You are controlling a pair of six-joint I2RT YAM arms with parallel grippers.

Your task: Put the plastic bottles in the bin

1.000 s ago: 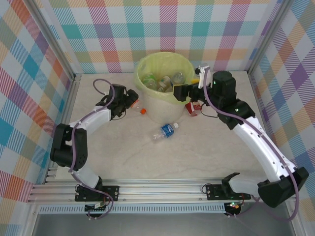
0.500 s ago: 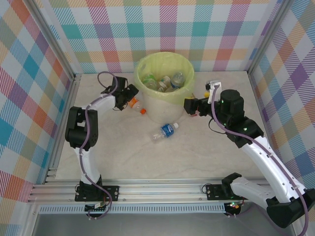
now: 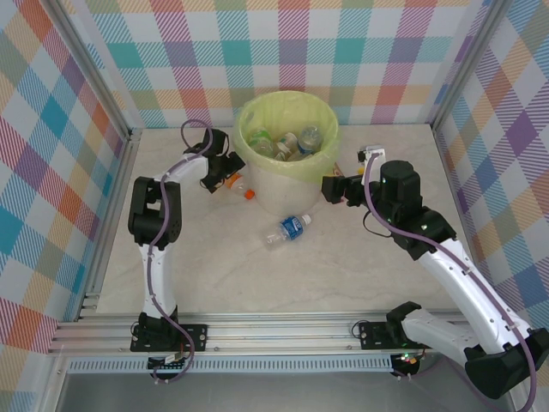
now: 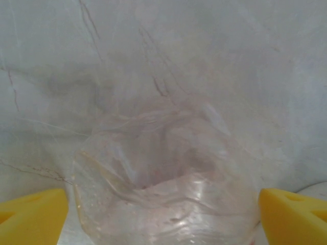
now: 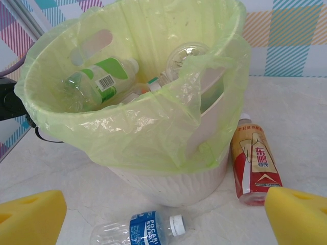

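Top external: left gripper point(image 3: 225, 169) sits at the left side of the round off-white bin lined with a pale yellow-green bag point(image 3: 279, 196). A clear plastic bottle with an orange cap point(image 3: 241, 185) lies on the pale marbled table point(image 3: 257, 283) right at its fingertips, cap end pointing away from them. Right gripper point(image 3: 330, 188) is at the bin's right side, fingers pointing at the bin wall. A clear plastic bottle with a blue label point(image 3: 289, 229) lies on the table in front of the bin, apart from both grippers. Several bottles are already in the bin.

Left wrist: yellow fingers point(image 4: 30, 214) are spread wide, released. A clear crumpled bottle body point(image 4: 163, 189) lies between them on the table, filling most of the gap. Cannot tell if either pad touches it.

Right wrist: yellow fingers point(image 5: 30, 219) are spread wide, nothing gripped. The bin is straight ahead of them, with a green-labelled bottle point(image 5: 102, 76) and other clear ones inside. The blue-label bottle lies low between the fingers, white cap toward the right finger, touching neither. A red-labelled plastic bottle point(image 5: 254, 166) lies on the table beside the bin, just ahead of the right finger.
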